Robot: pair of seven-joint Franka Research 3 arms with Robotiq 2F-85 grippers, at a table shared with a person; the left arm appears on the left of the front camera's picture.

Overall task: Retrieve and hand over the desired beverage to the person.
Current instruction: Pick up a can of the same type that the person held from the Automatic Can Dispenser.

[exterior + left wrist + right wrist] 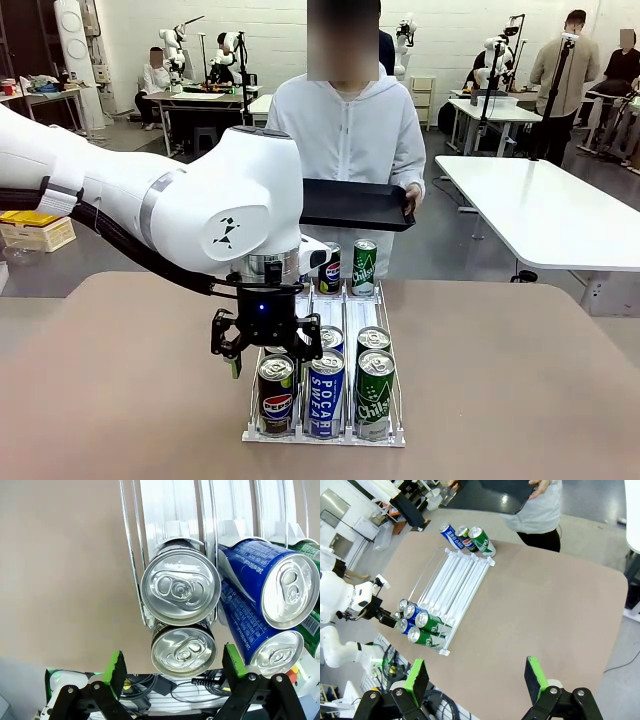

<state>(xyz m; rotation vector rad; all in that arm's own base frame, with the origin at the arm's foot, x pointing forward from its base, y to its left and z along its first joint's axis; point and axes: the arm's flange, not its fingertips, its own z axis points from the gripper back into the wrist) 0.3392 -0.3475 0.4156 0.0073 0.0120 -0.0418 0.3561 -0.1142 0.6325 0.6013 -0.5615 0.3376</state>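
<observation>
From the front, you see the left tool [266,356] spread wide just above the Pepsi can [277,398] at the front of the rack's [325,437] left lane on the desk [520,380]; the person [350,130] stands across, holding a black tray [355,203]. Left wrist: its green pads [116,666] touch neither can lid below, gripping nothing. Right wrist: the right tool [477,680] hangs spread and empty well above the desk.

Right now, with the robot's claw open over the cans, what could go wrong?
1. The left gripper hovers open over the front dark Pepsi can; the blue Pocari Sweat can sits tight beside it, so a finger might bump it.
2. Another silver-topped can sits right behind; lifting the front one could let it slide forward and jolt the white sloped rack.
</observation>
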